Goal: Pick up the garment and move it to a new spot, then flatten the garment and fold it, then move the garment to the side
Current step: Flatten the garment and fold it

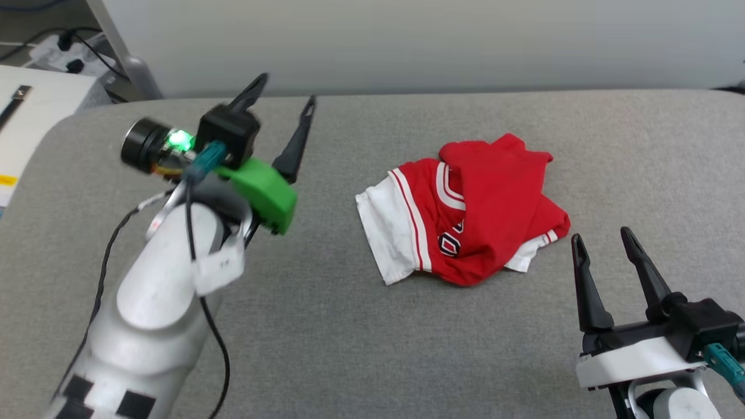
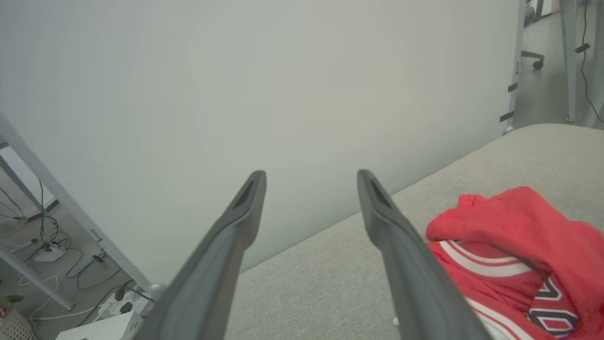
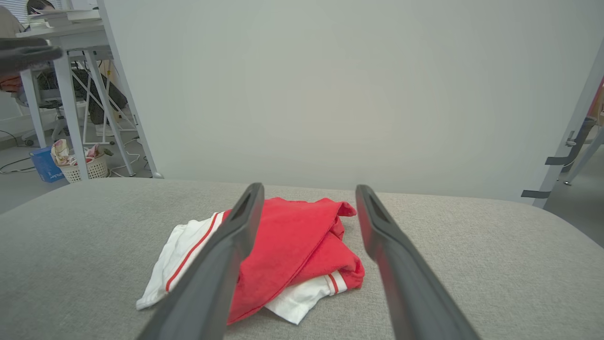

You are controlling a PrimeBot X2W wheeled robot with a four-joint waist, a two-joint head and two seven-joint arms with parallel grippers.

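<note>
Bright, even, diffuse all over; no telling where from. Just a thin soft shadow tucked under the garment [image 1: 477, 215] on the grey cushion [image 1: 349, 349]. Clipping to a white core at the green lamp [image 1: 179, 139] on the left wrist. Slight smear along the pale left forearm [image 1: 157, 291], low in the head view. Going soft and out of focus down the dark fingers [image 2: 410, 264] toward the bottom of both wrist views, washing grey-green over the pale wall [image 3: 330, 85], tilting the desk leg [image 3: 71, 118] near the margin
</note>
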